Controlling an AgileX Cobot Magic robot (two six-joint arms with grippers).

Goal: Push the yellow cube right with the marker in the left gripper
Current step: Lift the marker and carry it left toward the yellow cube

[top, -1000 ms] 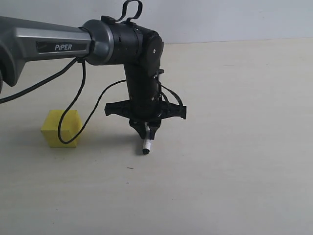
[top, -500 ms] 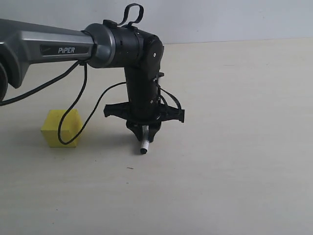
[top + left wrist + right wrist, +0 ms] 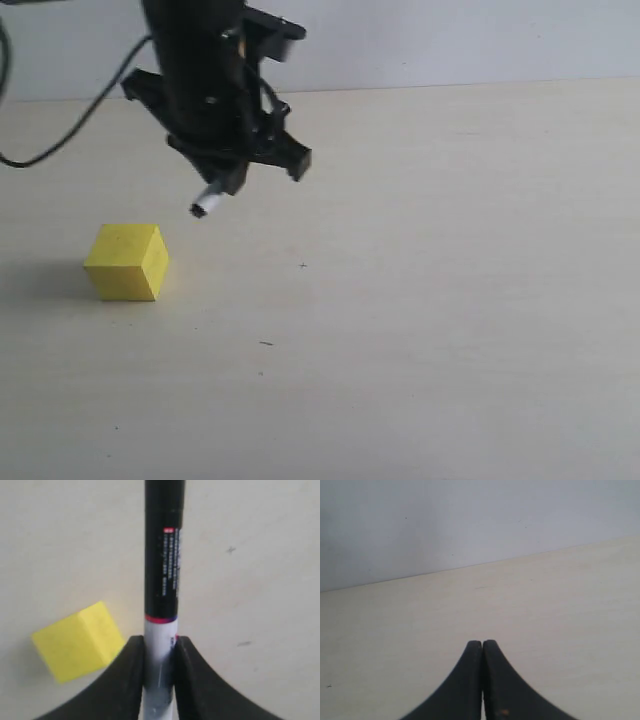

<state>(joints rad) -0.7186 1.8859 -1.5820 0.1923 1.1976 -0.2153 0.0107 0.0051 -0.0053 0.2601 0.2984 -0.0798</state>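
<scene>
The yellow cube point(image 3: 126, 261) rests on the pale table at the left; the left wrist view shows it too point(image 3: 78, 641), beside the jaws. My left gripper point(image 3: 222, 183) hangs above and to the right of the cube, raised off the table, shut on the marker point(image 3: 207, 201), whose tip points down and left. In the left wrist view the marker point(image 3: 162, 580) runs straight out from between the black fingers point(image 3: 131, 667), white barrel in the grip. My left gripper point(image 3: 160, 645) stays clear of the cube. My right gripper point(image 3: 482, 644) is shut with nothing in it, and the exterior view does not show it.
The pale table point(image 3: 450, 300) stretches right and forward of the cube. A light wall point(image 3: 470, 520) rises behind the table's far edge. Black cables point(image 3: 70, 130) trail left from the arm.
My left gripper has swung up and to the left with the marker, from low near the table's middle to above the cube's right side. The cube has not moved.
</scene>
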